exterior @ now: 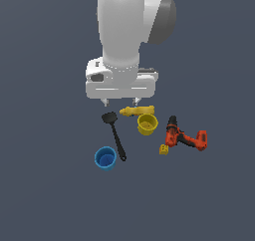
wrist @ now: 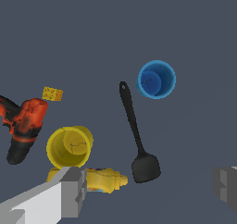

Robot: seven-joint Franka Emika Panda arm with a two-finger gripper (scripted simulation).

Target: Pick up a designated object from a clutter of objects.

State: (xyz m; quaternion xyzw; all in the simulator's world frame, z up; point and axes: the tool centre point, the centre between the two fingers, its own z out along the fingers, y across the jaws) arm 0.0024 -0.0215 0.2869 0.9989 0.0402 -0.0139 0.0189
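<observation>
While the gripper (exterior: 119, 102) hangs above the clutter with nothing in it, the main risk I see is crowding. The black spatula (exterior: 114, 134) lies flat, its blade near the fingers and its handle running away from them toward the blue cup (exterior: 105, 158). The handle tip looks just beside the cup rim, though the wrist view shows a gap. The yellow mustard bottle (exterior: 137, 110) and the yellow cup (exterior: 147, 124) sit close to the blade on one side. If the fingers drop around the blade, one pad could land on the mustard bottle or clip the yellow cup. The handle is thin and low; a shallow descent would probably close on air, and a grasp far from the blade would likely let it tip.

Fingers (wrist: 74, 190): spread wide, released, touching nothing; in the wrist view the blade lies between them. The orange-and-black drill (exterior: 185, 137) and the tiny yellow cube (exterior: 164, 149) lie well clear, beyond the yellow cup.
</observation>
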